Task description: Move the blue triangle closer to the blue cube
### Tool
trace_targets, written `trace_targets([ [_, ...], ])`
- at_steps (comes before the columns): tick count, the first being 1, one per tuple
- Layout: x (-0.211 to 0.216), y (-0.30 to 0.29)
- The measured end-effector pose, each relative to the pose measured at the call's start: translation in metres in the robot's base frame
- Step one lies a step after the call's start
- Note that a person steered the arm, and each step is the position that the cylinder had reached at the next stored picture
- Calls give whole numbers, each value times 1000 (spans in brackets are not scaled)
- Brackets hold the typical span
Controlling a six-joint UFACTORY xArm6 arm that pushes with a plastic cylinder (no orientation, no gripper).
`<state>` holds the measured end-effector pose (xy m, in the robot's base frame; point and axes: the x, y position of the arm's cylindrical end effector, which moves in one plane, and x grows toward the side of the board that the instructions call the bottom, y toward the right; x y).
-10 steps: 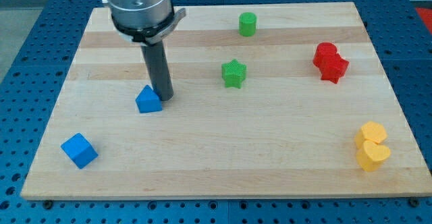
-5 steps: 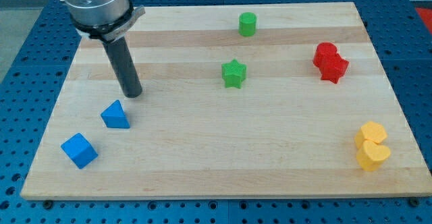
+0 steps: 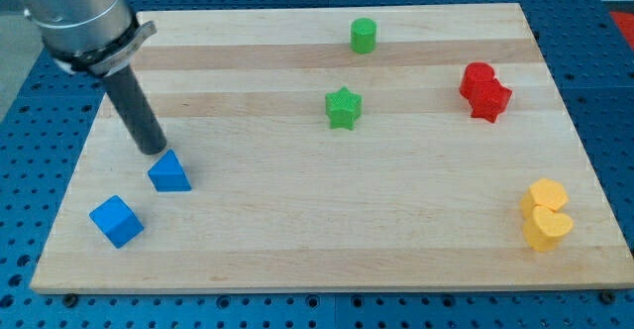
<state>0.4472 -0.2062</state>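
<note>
Board of pale wood [image 3: 416, 210] fills most of the view on a blue perforated table [image 3: 30, 151]. Dark rod with no jaws to open or close; my tip [image 3: 155, 150] sits just up-left of the blue triangle block [image 3: 169, 171]. Blue cube [image 3: 116, 220] lies near the triangle, toward the view's lower left, apart from it.
</note>
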Motion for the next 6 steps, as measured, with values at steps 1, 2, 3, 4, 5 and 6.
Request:
trace_targets([
  [1, 0, 31],
  [2, 18, 36],
  [3, 39, 31],
  [4, 50, 21],
  [5, 48, 21],
  [6, 49, 16],
])
